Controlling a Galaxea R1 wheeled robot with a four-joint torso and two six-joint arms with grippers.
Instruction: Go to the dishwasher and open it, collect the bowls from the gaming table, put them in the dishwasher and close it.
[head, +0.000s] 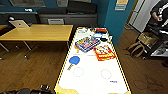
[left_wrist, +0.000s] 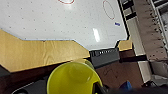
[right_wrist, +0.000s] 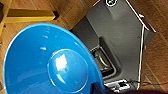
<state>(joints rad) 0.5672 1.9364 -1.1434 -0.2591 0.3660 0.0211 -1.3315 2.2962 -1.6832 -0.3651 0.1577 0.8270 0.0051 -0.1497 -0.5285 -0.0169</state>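
The gaming table (head: 117, 75) stretches ahead of me, with a glossy white top and a yellow edge; its near end (left_wrist: 30, 52) lies just beyond my left wrist. A yellow bowl (left_wrist: 72, 77) sits close under the left wrist camera, with my left gripper (left_wrist: 98, 88) shut on its rim. A bright blue bowl (right_wrist: 47, 65) hangs above the wooden floor, and my right gripper (right_wrist: 99, 89) is shut on its edge. The dishwasher is out of view.
On the table lie a blue paddle (head: 74, 60), two colourful game boxes (head: 86, 44) (head: 104, 52) and small items at the far end. A wooden table (head: 37, 32) with a laptop (head: 19, 23) stands to the left. A person (head: 160, 12) is at the right, beside bags.
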